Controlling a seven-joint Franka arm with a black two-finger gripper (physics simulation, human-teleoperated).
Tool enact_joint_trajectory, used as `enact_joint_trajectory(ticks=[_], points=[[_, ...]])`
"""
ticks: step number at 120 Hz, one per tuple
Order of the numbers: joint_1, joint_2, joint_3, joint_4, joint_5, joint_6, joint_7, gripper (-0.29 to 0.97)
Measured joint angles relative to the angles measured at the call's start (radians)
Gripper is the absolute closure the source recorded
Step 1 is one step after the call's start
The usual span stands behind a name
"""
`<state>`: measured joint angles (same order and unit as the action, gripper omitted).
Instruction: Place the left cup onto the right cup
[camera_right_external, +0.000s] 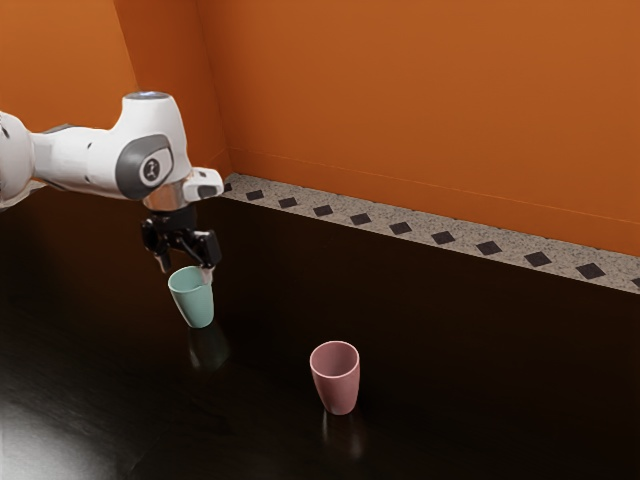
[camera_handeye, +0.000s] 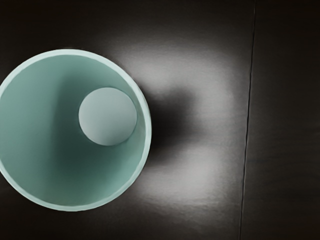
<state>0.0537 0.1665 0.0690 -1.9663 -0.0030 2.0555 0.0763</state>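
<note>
**A:** Status?

**B:** Dark table (camera_right_external: 480, 330), two cups. The arm (camera_right_external: 90, 160) comes in from the exterior view's left, hand pointing down over the teal cup (camera_right_external: 192, 298).

**A:** Which one moves?

**B:** Teal. It's at the exterior view's left and a bit farther back. The pink cup (camera_right_external: 335, 377) is the target: upright, mouth up, on the table toward the exterior view's right and nearer. The two are well apart.

**A:** Grip?

**B:** The gripper (camera_right_external: 185, 262) sits at the teal rim, fingers open, not gripping it yet. The cup leans slightly and its reflection looks detached from its base, but it's still standing on the table. The wrist view looks straight down into it, with dark tabletop beneath.

**A:** Progress?

**B:** Pick isn't done yet, and the lift hasn't begun. Left to do: grip it, raise it above the pink rim, carry it right and nearer, centre it over the pink mouth, lower it, let go. Nothing stacked yet.
</note>
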Motion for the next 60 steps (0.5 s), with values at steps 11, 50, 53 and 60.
enact_joint_trajectory(ticks=[11,50,53,60], points=[[0.000,0.015,0.000,0.002,-0.001,0.026,-0.007,0.00],[-0.002,0.062,0.000,0.034,0.005,0.074,-0.019,0.00],[-0.002,0.067,0.000,0.037,0.005,0.076,-0.020,0.00],[-0.002,0.076,0.000,0.043,0.006,0.080,-0.021,0.00]])
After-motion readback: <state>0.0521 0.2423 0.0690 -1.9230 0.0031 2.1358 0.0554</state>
